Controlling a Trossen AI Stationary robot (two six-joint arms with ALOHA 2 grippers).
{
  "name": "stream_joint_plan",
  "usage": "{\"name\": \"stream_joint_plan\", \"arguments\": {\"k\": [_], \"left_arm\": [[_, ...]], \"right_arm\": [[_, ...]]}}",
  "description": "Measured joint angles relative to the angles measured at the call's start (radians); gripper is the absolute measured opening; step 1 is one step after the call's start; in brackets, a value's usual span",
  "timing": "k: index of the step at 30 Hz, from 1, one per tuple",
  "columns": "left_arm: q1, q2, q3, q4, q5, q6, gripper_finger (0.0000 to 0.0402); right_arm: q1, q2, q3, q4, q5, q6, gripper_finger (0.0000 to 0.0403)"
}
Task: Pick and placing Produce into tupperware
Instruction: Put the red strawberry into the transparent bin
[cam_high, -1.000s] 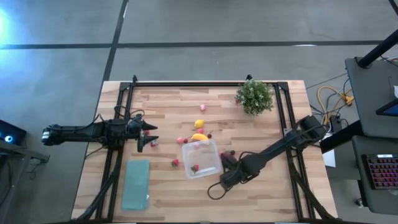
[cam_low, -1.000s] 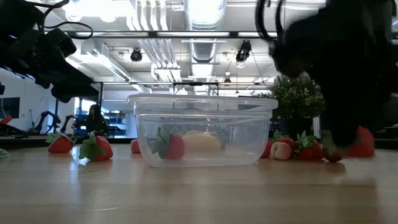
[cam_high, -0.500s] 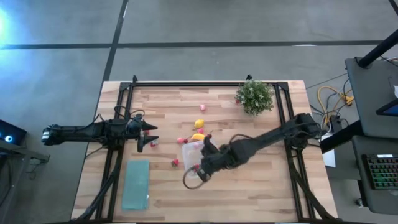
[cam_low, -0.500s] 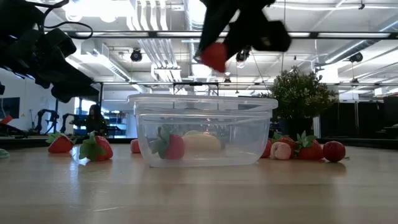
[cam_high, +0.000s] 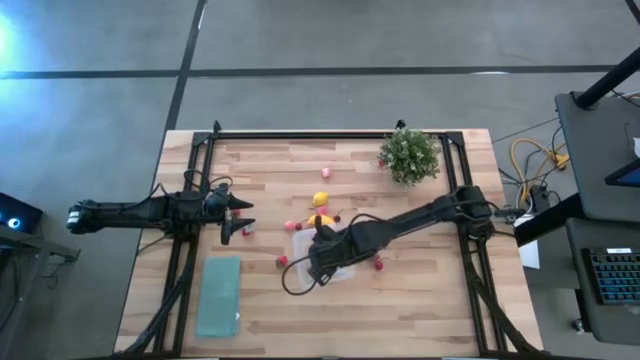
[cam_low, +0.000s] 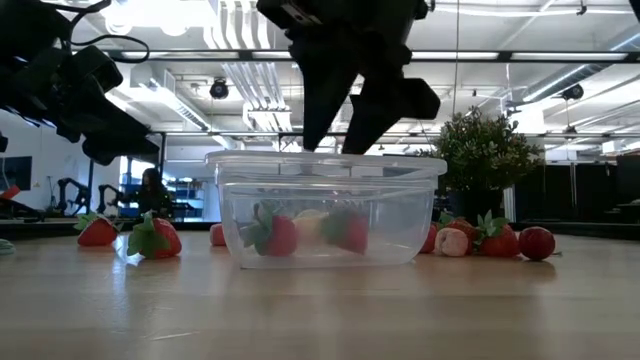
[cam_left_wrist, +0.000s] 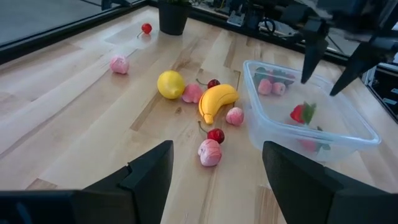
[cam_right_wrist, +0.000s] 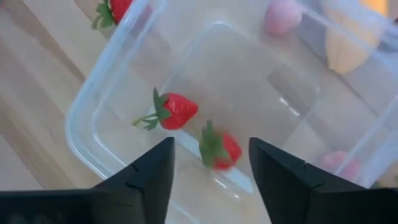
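Observation:
The clear tupperware (cam_low: 325, 210) stands mid-table and holds two red strawberries (cam_right_wrist: 177, 111) (cam_right_wrist: 217, 149); a pale piece shows between them in the low view. My right gripper (cam_low: 342, 125) hangs open just above its rim, fingers pointing down, with nothing between them. In the high view the right gripper (cam_high: 318, 250) and its arm cover most of the tupperware (cam_high: 340, 268). A lemon (cam_left_wrist: 170, 84), a banana-shaped piece (cam_left_wrist: 217, 99) and pink pieces (cam_left_wrist: 209, 152) lie on the wood beside the tupperware. My left gripper (cam_high: 235, 215) waits open at the table's left.
A potted plant (cam_high: 409, 155) stands at the far right. A flat teal rectangle (cam_high: 218, 297) lies near the front left. Loose strawberries (cam_low: 155, 238) rest left of the tupperware; a peach-coloured piece, a strawberry (cam_low: 500, 240) and a cherry (cam_low: 537, 241) rest to its right.
My right gripper has risen from the table at the tupperware's right, carrying a strawberry leftward over the tupperware. There it has opened and let go. The strawberry has fallen into the tupperware beside the one that lay there.

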Motion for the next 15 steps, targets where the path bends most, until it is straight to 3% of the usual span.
{"name": "stream_joint_plan", "arguments": {"k": [7,15], "left_arm": [[0.0,0.002,0.0,0.0,0.0,0.0,0.0233],[0.0,0.0,0.0,0.0,0.0,0.0,0.0233]], "right_arm": [[0.0,-0.045,0.046,-0.083,0.045,-0.011,0.0255],[0.03,-0.097,0.046,-0.091,0.048,0.046,0.0266]]}}
